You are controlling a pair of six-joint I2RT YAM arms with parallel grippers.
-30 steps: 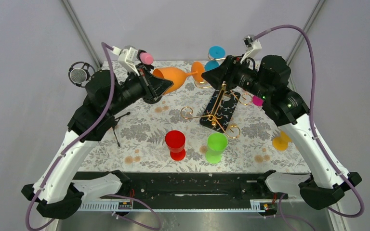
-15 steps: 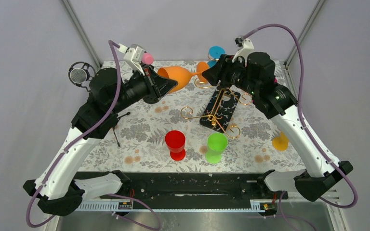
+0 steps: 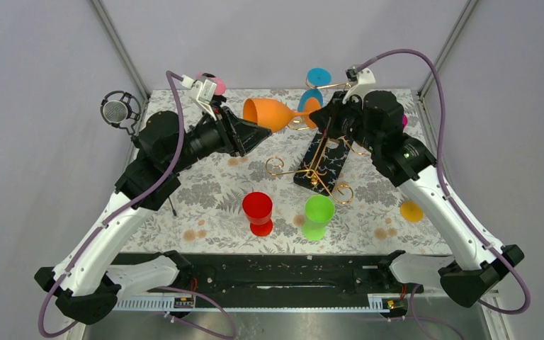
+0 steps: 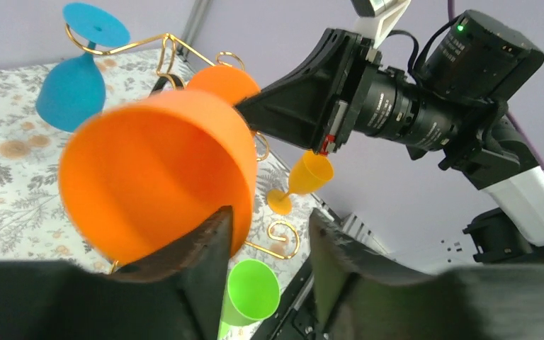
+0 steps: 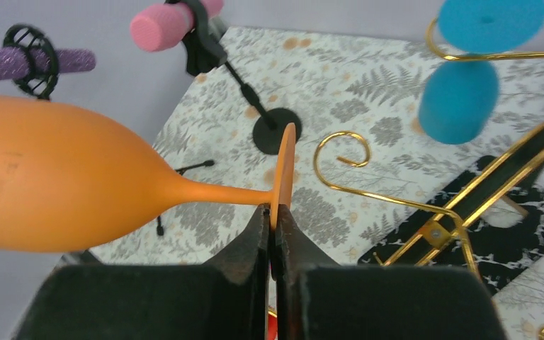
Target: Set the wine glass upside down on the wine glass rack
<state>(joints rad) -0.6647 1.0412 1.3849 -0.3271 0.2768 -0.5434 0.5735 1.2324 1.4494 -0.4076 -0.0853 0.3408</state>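
Over floral tablecloth [image 3: 205, 191], right fingers [image 5: 250, 248] pinch wine glass [image 5: 57, 184] foot; left fingers [image 4: 198, 273] gape.

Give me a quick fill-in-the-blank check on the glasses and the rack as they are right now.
The orange wine glass is held by its foot in the ___ gripper.
The blue glass hangs ___ on the wine glass rack.
Of the red glass and the green glass, the ___ one stands nearer the rack.
Missing: right; upside down; green.
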